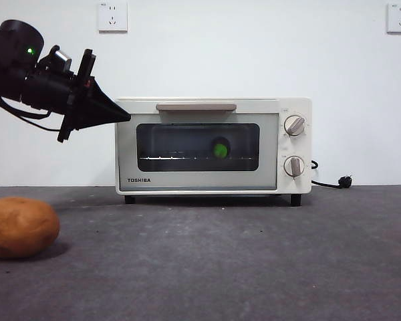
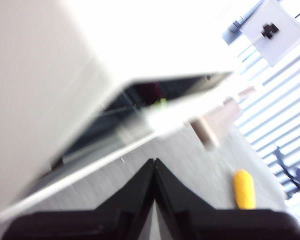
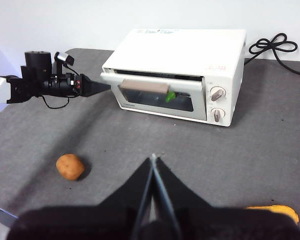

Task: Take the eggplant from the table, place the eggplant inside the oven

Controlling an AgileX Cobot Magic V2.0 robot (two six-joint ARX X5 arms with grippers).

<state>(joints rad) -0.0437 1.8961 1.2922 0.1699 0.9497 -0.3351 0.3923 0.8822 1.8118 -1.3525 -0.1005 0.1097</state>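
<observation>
Eggplant (image 1: pixel 220 150) already sits inside the oven (image 1: pixel 213 146), on the wire rack behind the nearly closed door; only its green cap shows. It looks light, smooth, rigid; grip mid-body. Left tool (image 1: pixel 122 117), jaws together and empty, hovers beside the oven's corner. Right tool (image 3: pixel 153 159) waits pinched, empty, above the counter (image 1: pixel 254 254).

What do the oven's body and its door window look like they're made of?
The oven body looks like painted metal, smooth and cream-white with a faint sheen, though plastic can't be ruled out. Its door window seems to be dark tinted glass: the rack and the eggplant's green cap show through it.
</observation>
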